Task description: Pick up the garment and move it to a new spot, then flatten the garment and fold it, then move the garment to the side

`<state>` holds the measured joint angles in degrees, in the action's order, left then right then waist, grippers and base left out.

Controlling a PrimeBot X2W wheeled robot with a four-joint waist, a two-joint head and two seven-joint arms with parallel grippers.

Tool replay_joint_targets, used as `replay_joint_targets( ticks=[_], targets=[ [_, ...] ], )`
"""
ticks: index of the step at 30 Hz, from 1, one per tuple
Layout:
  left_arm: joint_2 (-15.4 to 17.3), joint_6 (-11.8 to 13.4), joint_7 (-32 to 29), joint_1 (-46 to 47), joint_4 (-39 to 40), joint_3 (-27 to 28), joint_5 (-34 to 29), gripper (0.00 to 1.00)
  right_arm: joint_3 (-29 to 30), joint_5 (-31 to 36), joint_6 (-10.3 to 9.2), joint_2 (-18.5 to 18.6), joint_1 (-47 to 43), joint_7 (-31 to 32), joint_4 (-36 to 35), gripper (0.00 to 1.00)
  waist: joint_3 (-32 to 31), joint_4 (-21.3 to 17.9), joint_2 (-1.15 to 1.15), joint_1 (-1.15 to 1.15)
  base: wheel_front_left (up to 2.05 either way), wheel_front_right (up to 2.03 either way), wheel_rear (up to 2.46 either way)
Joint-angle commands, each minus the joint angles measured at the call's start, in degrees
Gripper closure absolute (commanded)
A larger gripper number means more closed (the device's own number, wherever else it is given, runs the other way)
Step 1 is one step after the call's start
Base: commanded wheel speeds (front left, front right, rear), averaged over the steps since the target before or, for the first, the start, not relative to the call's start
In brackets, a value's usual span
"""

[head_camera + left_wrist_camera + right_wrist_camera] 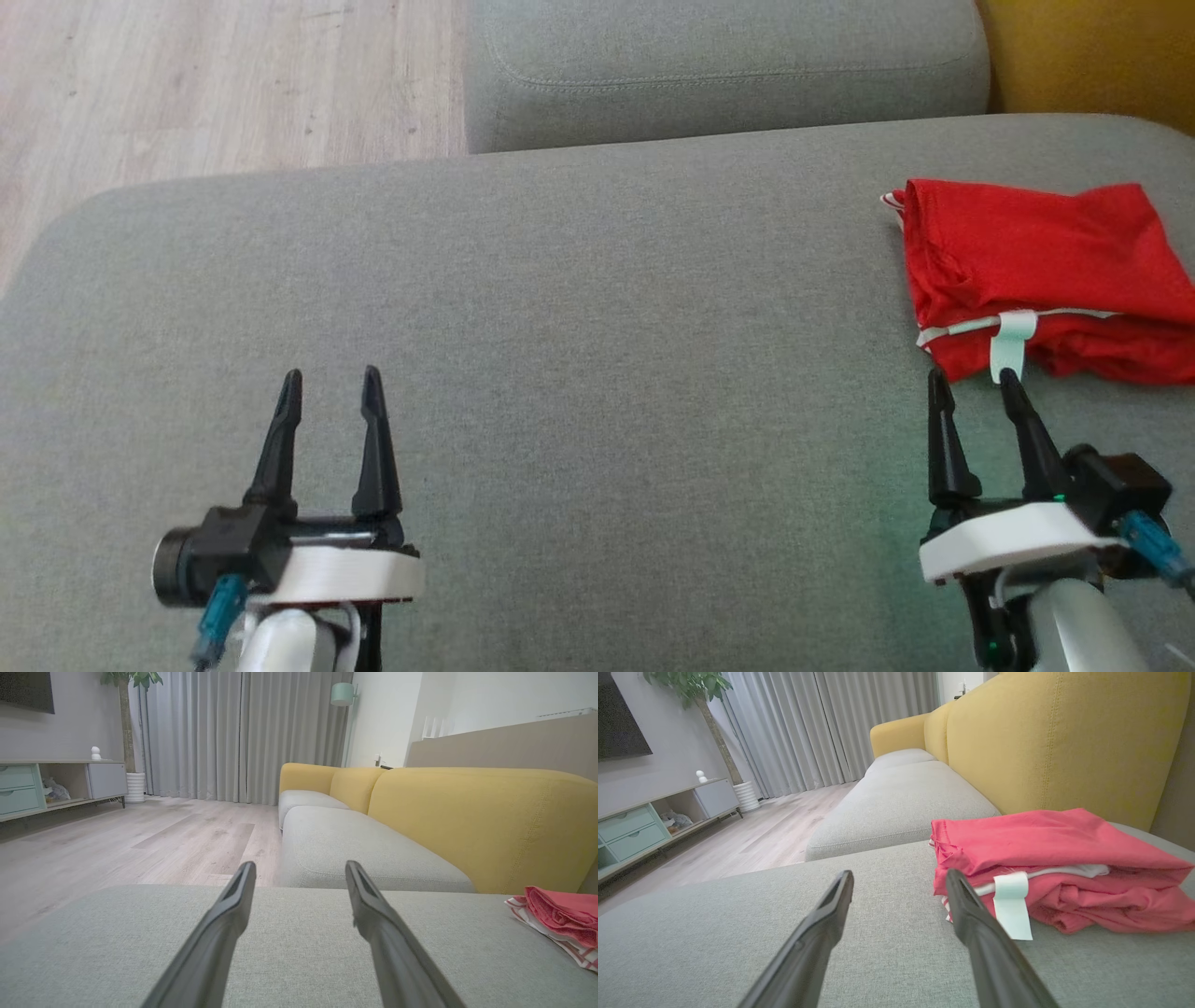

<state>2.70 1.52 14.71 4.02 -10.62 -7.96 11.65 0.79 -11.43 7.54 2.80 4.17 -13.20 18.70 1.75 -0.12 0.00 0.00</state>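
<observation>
Folded red garment [1036,271] sits at the right side of the grey sofa cushion [597,308], its white tag [1011,341] hanging at the near edge. Right hand [971,375] is open and empty, fingertips just short of that tag. Left hand [333,373] is open too, empty, well apart from the garment.

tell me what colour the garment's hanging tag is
The tag is white, faintly greenish; clearest in the right wrist view.
</observation>
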Motion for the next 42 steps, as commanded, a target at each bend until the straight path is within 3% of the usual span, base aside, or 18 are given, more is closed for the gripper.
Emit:
replay_joint_targets(
  ticks=[1,12,31,32,42],
  targets=[
    [0.18,0.35,0.29,1.37,1.58,1.61,0.62,0.0,-1.53,0.26,-0.05,0.09,2.07,-0.79,-1.44,0.0,-0.09,-0.05,0.0,0.0,0.0,0.0,0.0],
    [0.18,-0.64,0.29,1.15,1.81,1.91,5.99,0.0,-1.96,2.0,-0.05,0.09,3.03,-1.45,-0.27,0.0,-0.19,-0.29,0.0,0.0,0.0,0.0,0.0],
    [0.18,-1.75,0.29,1.13,-0.54,2.08,7.87,0.0,-2.85,1.54,-0.05,0.08,3.38,-1.62,0.53,0.0,-0.24,-0.78,0.0,0.0,0.0,0.0,0.0],
    [0.0,-1.53,0.0,-0.02,-2.37,0.15,7.77,1.0,-1.26,1.66,0.0,-0.07,0.98,-0.93,2.32,1.0,-0.24,-0.78,0.0,0.01,0.0,0.0,0.0],
    [0.0,-1.96,-1.25,-0.84,-5.16,0.91,11.96,1.0,-0.76,-3.03,0.0,-0.17,-0.04,0.4,4.49,1.0,-0.32,-0.74,0.0,0.01,0.0,0.0,0.0]
  ],
)
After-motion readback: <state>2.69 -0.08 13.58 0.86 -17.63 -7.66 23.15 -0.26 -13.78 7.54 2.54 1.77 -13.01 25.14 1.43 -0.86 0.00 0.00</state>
